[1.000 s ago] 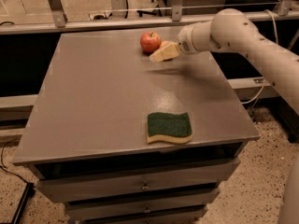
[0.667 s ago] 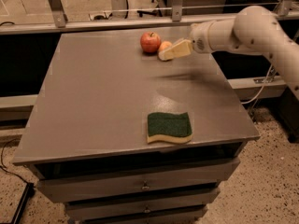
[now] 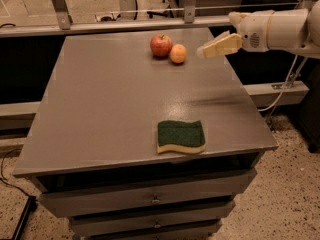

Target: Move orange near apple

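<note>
The red apple (image 3: pixel 161 45) sits at the back of the grey table (image 3: pixel 115 109). The small orange (image 3: pixel 177 53) rests on the table right beside it, to its right and slightly nearer, about touching it. My gripper (image 3: pixel 206 49) hovers over the table's back right part, a short way to the right of the orange and apart from it. It is open and holds nothing. The white arm (image 3: pixel 280 30) reaches in from the right edge.
A green sponge with a yellow underside (image 3: pixel 180 136) lies near the table's front edge. Drawers (image 3: pixel 155 200) sit under the tabletop. A metal rail (image 3: pixel 125 24) runs behind the table, and a cable (image 3: pixel 282 91) hangs at the right.
The gripper was at the orange beside the apple. It has pulled back to the right, and the orange stays on the table next to the apple.
</note>
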